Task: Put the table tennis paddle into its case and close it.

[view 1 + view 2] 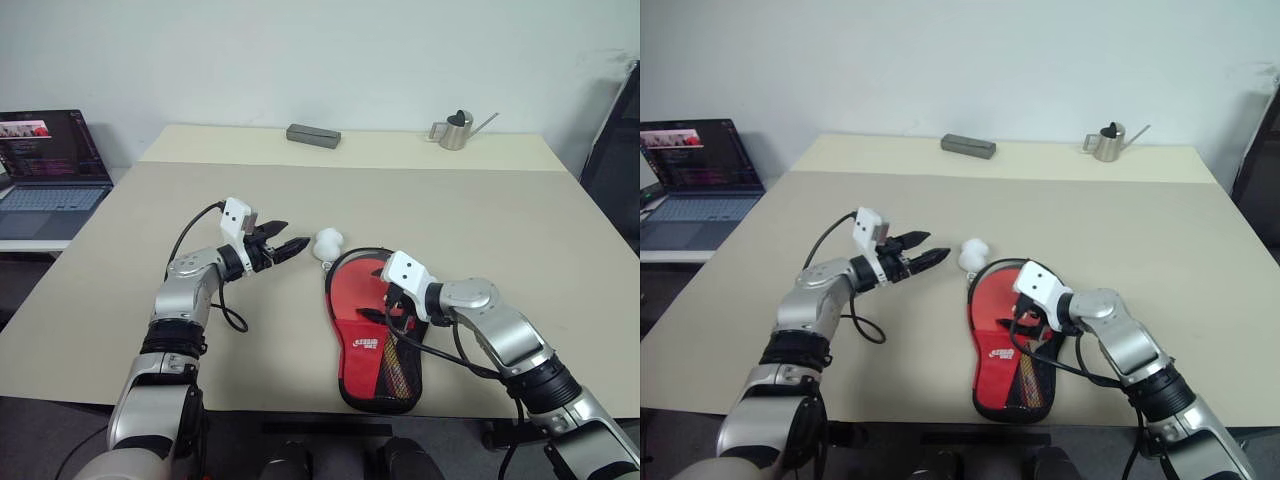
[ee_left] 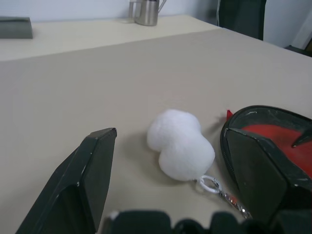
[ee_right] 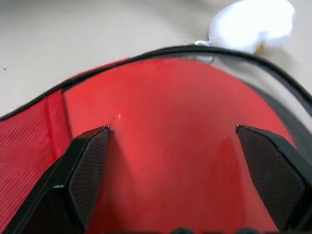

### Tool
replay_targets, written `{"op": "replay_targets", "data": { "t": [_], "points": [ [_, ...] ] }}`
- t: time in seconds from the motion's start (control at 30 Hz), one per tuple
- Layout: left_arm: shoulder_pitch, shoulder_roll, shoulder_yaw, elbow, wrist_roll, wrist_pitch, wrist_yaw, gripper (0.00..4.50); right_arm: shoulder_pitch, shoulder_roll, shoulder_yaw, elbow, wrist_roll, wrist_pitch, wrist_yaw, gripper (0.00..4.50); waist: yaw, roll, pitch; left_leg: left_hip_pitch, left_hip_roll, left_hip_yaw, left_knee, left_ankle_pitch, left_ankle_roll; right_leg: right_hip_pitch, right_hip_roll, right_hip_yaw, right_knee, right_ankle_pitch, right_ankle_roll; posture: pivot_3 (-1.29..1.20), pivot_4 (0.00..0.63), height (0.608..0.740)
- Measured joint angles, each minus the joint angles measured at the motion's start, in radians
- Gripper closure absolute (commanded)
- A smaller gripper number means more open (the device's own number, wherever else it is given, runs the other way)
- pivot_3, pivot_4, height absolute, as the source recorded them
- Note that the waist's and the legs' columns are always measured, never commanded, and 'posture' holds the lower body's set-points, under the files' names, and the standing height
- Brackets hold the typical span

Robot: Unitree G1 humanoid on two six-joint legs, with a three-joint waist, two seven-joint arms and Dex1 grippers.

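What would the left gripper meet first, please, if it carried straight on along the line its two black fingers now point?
Most likely the white fluffy pom-pom lying on the beige table: it sits just ahead of the open left gripper, between its finger lines. The red and black case lies just beyond; depth is hard to judge.

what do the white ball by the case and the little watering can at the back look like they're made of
The pom-pom looks like soft fluffy fibre, matte and fuzzy-edged, hung on a small metal ring. The watering can looks like brushed metal, probably steel, going by its silvery sheen.

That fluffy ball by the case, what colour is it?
White; the pom-pom shows best in the left wrist view.
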State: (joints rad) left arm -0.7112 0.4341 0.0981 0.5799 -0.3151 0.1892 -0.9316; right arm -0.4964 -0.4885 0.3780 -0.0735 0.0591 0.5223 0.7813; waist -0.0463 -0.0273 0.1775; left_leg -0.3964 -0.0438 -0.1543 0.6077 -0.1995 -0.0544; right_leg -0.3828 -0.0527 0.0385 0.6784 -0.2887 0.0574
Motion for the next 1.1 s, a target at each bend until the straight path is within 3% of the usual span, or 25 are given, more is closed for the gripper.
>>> {"op": "replay_targets", "data": {
  "t": [0.27, 0.47, 0.67, 0.83, 0.97, 1.1],
  "points": [
    [0.097, 0.066, 0.032, -0.23, -0.128, 0.127, -0.108, 0.6, 0.001, -0.003, -0.002, -0.004, -0.001, 0.009, 0.001, 0.03, -0.002, 0.0, 0.0, 0.0, 0.001, 0.0, 0.0, 0.0, 0.0, 0.001, 0.0, 0.0, 0.0, 0.0, -0.001, 0.0, 0.15, 0.74],
    [0.205, 0.229, 0.033, -0.491, -0.229, 0.274, -0.236, 0.6, 0.005, -0.007, -0.003, -0.008, -0.003, 0.01, 0.0, 0.03, -0.003, 0.0, 0.0, 0.001, 0.001, 0.0, 0.0, 0.0, 0.0, 0.001, 0.0, 0.0, -0.001, 0.0, 0.0, 0.0, 0.15, 0.74],
    [0.29, 0.304, 0.005, -0.58, -0.188, 0.251, -0.269, 0.6, 0.011, 0.006, -0.032, -0.007, 0.015, 0.019, 0.008, 0.03, 0.002, 0.0, 0.0, 0.002, 0.002, 0.0, -0.001, 0.0, 0.0, 0.003, 0.0, 0.0, -0.002, -0.002, -0.002, 0.0, 0.15, 0.74],
    [0.29, 0.285, 0.008, -0.581, -0.19, 0.246, -0.233, 0.6, 0.036, 0.036, -0.088, -0.113, 0.192, 0.176, 0.091, 0.03, 0.005, 0.001, 0.002, -0.004, 0.002, 0.0, -0.002, 0.0, 0.0, -0.005, 0.0, 0.001, -0.001, -0.001, -0.003, 0.0, 0.15, 0.74],
    [0.289, 0.28, 0.008, -0.582, -0.196, 0.246, -0.223, 0.6, -0.031, 0.057, -0.235, -0.24, 0.406, 0.324, 0.114, 0.03, 0.003, 0.002, 0.004, -0.005, 0.002, 0.001, -0.002, -0.001, 0.0, -0.006, 0.0, 0.001, -0.001, 0.001, -0.006, 0.0, 0.15, 0.74],
    [0.289, 0.276, 0.008, -0.582, -0.199, 0.246, -0.221, 0.6, -0.069, 0.047, -0.278, -0.28, 0.454, 0.348, 0.096, 0.03, 0.005, 0.003, 0.004, -0.004, 0.002, 0.0, -0.003, -0.001, -0.001, -0.006, 0.0, 0.0, -0.001, 0.001, -0.006, 0.0, 0.15, 0.74]
  ]
}}
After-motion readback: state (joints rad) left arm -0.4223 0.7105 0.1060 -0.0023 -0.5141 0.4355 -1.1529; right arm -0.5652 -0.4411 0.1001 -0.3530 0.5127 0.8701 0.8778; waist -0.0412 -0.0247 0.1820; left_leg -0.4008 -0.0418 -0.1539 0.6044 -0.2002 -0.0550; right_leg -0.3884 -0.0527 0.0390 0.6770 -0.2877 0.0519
